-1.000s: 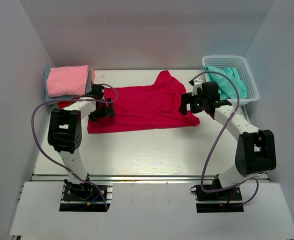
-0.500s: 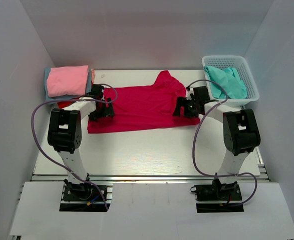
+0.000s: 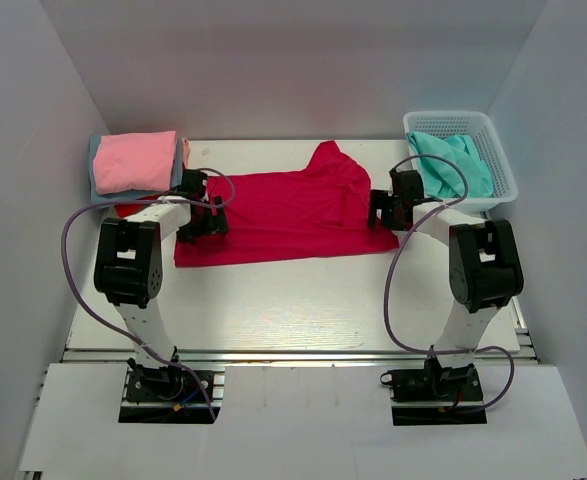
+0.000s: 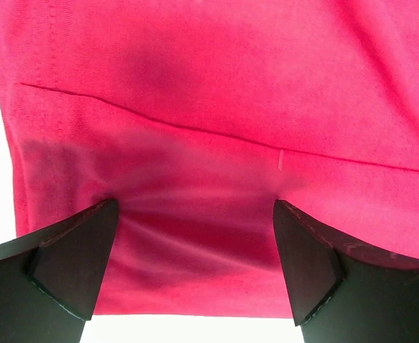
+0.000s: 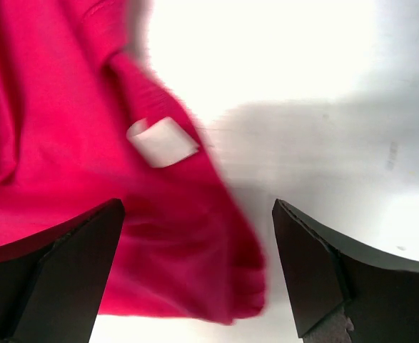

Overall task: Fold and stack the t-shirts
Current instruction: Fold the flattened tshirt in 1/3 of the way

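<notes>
The left end effector [image 4: 195, 214] and the right end effector [image 5: 195, 214] both stand spread, grasping nothing, over the crimson t-shirt [image 3: 283, 210] lying partly folded beneath them, while the pink t-shirt [image 3: 133, 160] beyond the left one seems folded and the teal t-shirt [image 3: 458, 160] waits.

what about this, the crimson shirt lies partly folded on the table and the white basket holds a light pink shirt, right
Wrong colour: the top external view shows the white basket holding a teal shirt. The crimson shirt does lie partly folded on the table.
</notes>
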Available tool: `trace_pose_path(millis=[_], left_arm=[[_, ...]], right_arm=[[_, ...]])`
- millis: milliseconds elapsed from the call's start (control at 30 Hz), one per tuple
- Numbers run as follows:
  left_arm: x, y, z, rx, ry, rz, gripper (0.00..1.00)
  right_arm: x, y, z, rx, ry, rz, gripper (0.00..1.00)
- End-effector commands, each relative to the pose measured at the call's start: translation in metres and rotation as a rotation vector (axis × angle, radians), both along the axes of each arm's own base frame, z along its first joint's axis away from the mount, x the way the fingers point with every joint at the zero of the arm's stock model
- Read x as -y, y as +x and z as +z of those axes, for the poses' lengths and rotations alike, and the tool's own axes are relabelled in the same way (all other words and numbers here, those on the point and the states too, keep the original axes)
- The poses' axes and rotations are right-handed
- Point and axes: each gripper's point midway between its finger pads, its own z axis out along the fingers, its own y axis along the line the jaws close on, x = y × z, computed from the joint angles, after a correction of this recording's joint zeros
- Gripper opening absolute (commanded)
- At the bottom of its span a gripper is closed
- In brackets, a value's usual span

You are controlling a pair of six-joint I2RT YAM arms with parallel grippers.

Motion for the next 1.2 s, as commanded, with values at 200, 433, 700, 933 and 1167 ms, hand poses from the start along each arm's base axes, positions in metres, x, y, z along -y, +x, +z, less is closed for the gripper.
trace_pose_path(millis=[200,433,700,933,1167], left_arm=[[0.009,-0.014,0.007,0.003,-0.029,-0.055,1.0],[0.014,-0.012,0.011,0.019,-0.052,-0.077,1.0],[0.023,-0.018,0.005,0.007,-0.105,-0.079,1.0],[0.035,-0.054,-0.004,-0.012,-0.174,-0.046,1.0],[0.062,-0.092,0.01,0.003,-0.283,-0.087,1.0]], right_arm=[[-0.065,0.005,0.117,0.316,0.295,0.289,0.9],[-0.103,-0.003,0.092,0.214,0.39,0.396,0.9],[-0.081,-0.024,0.009,-0.029,0.418,0.105,0.9],[-0.048,-0.098,-0.036,-0.174,0.36,-0.089,0.9],[-0.026,-0.158,-0.015,-0.167,0.326,-0.132,0.9]])
